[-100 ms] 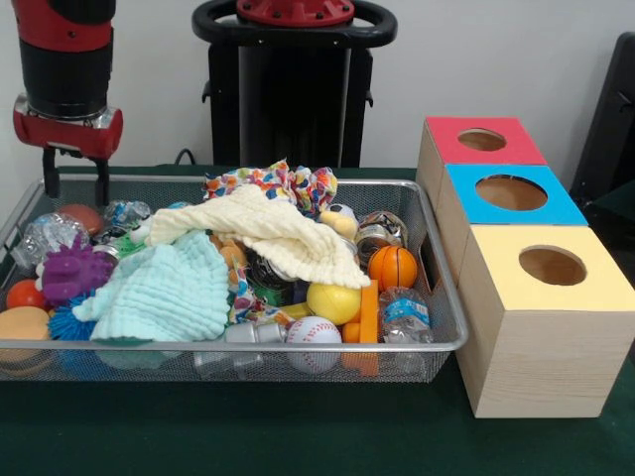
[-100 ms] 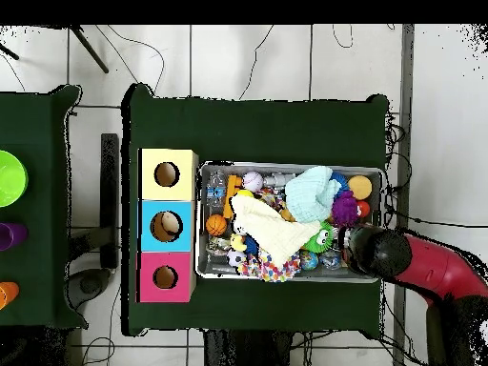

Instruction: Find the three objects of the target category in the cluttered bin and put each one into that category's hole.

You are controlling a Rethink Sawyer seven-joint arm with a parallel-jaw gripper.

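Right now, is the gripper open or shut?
Open and empty: in the front view the gripper shows two dark fingers with a gap between them, above the bin's corner.

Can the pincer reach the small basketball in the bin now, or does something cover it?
Probably yes. The small basketball lies uncovered beside the cream cloth, open from above. The pincer hangs open over the bin's opposite end, so it must first travel across.

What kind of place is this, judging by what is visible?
Probably a robotics lab: a robot arm hangs over a wire bin of toys, beside three wooden boxes with holes, and cables run across the floor.
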